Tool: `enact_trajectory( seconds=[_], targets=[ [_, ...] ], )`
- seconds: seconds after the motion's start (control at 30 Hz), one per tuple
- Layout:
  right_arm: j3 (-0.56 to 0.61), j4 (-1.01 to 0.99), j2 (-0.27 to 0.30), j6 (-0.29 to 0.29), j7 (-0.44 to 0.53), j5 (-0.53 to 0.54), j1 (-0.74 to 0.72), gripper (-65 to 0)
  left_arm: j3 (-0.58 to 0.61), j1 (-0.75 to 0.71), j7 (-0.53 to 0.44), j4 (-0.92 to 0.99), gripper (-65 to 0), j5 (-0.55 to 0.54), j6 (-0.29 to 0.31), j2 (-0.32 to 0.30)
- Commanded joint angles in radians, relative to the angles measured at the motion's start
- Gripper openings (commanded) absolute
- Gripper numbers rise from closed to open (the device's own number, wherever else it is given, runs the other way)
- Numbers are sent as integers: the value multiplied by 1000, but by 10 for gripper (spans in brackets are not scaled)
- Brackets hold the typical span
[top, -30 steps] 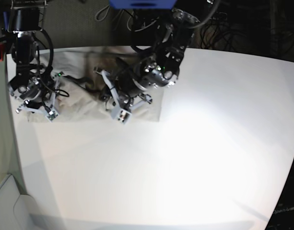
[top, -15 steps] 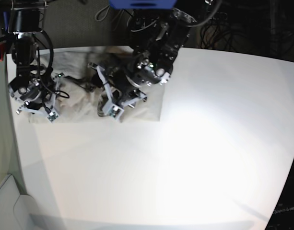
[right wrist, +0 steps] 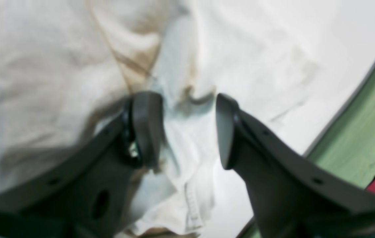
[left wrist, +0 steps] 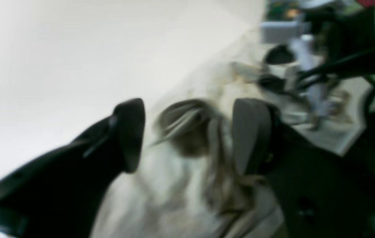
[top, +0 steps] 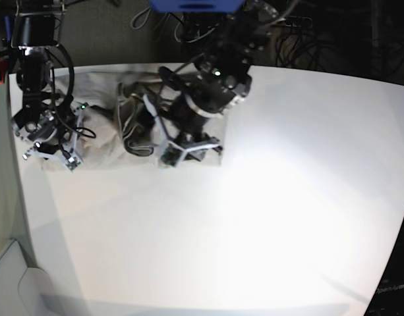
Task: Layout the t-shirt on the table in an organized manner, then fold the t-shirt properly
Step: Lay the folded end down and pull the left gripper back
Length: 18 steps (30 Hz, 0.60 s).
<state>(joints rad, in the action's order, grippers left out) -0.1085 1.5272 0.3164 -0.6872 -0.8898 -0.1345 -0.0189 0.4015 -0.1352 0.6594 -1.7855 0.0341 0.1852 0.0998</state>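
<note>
No writing, label, brand mark, number or sign can be read in any of the views. The t-shirt [top: 103, 125] is plain cloth with no print, the tabletop [top: 254, 217] is bare white with no markings, and both wrist views are too blurred for any lettering on the arm hardware to be made out. The blue block [top: 195, 5] at the top edge of the base view shows no legible characters either.
</note>
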Motion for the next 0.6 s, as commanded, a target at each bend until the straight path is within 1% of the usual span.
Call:
enact_trajectory(
  seconds=[0.0,0.1,0.17,0.23,0.3,0.43,0.47,0.5,0.57],
  targets=[
    [-4,17,17,-11,11,0,-22,-373,-29,3,-16,-26,-350,-6,0,16],
    [-4,19,17,-11,11,0,-25,-373,-112,-11,-13,-3,-532,-6,0,22],
    [-4,16,16,-11,11,0,-25,-373,-129,-2,-13,42,-644,-6,0,22],
    [-4,14,14,-11,11,0,-23,-373,-131,16,-16,97,-650,-6,0,33],
    [-4,14,13,-11,11,0,-23,-373,-134,64,-13,172,-638,-6,0,57],
    [-4,14,10,-11,11,0,-23,-373,-128,177,-42,375,-638,-9,0,57],
    [-4,14,10,-11,11,0,-23,-373,-114,202,-66,407,-638,-23,0,57],
    [-4,12,10,-11,11,0,-23,-373,-85,227,-100,430,-638,-58,0,57],
    [-4,12,8,-11,11,0,-20,-373,-32,256,-135,441,-638,-141,0,57]
  ],
)
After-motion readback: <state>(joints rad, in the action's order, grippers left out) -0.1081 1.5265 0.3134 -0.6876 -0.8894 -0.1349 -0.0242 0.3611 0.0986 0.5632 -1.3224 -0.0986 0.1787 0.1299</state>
